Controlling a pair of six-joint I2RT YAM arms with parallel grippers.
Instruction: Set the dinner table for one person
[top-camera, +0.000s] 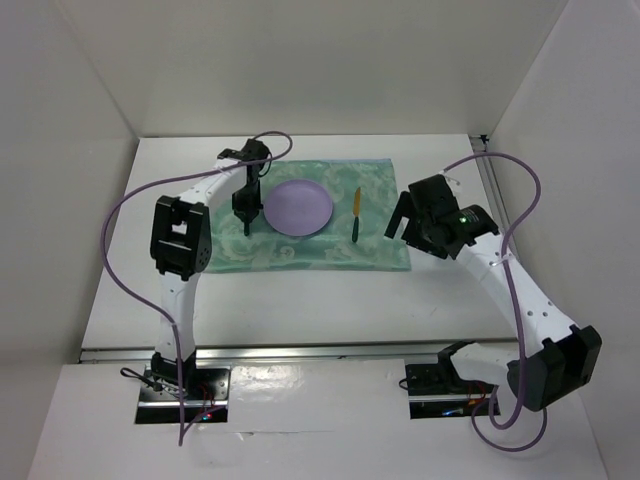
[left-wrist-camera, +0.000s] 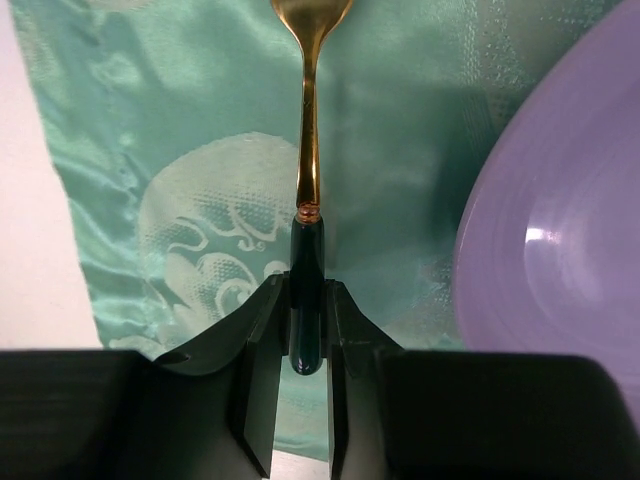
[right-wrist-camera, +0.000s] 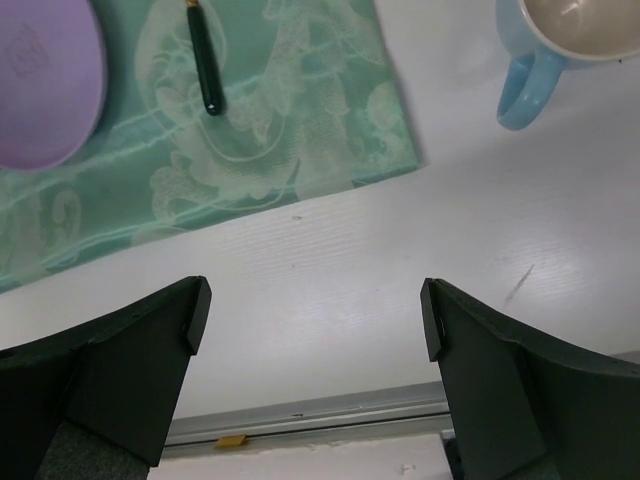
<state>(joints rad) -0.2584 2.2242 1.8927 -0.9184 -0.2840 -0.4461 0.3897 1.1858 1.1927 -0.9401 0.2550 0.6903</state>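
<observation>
Arms: white links (top-camera: 172, 310), blk joint housings (top-camera: 180, 235), purple cables (top-camera: 537, 185), blk wedge-shaped jaws, green LED (top-camera: 462, 215) on R wrist.

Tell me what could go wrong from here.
The left gripper clamps the gold utensil only at its dark handle's end, so it might swing or slip.
The purple plate sits close beside it; lowering could clip the rim.
The blue mug stands near the open right gripper; a sweep might knock it.

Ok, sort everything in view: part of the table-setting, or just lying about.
Job: dinner table, teal mat, purple plate, gold utensil in left tool, second utensil right of plate, blue mug.
Lying about: nothing loose; only metal rail, purple cable.
</observation>
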